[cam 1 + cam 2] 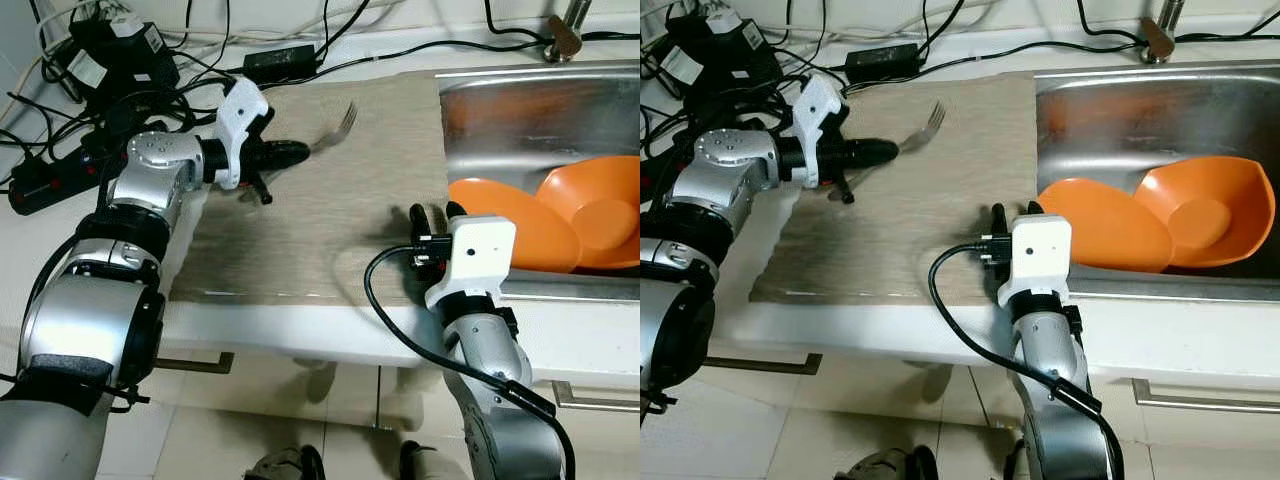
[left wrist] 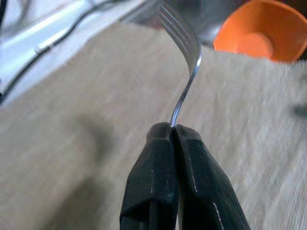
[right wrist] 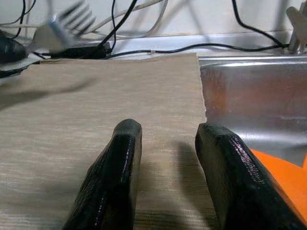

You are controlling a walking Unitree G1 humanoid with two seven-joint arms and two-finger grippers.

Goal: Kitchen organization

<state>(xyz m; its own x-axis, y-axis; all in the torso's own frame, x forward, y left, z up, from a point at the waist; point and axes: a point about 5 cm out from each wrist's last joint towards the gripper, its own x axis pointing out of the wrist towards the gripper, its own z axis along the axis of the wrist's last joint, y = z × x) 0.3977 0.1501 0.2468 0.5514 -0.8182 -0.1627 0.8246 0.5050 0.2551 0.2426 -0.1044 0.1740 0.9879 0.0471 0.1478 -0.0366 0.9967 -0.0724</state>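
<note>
A slim silver metal fork (image 1: 336, 128) is held by its handle end in the left gripper (image 1: 292, 152), fingers pinched tight on it, tines raised clear above the beige woven counter mat (image 1: 330, 230) at about 11 o'clock of the mat. The step in hand is judged to be carrying the fork (destination not shown; possibly the sink). A steady carry and a lowered release are called for next.

The right gripper (image 3: 165, 158) is rested at the mat's 4 o'clock edge, fingers spread and empty. In the stainless steel sink basin (image 1: 520, 110), at 3 o'clock, two orange plastic bowls (image 1: 560, 215) are lying, overlapped and tilted.
</note>
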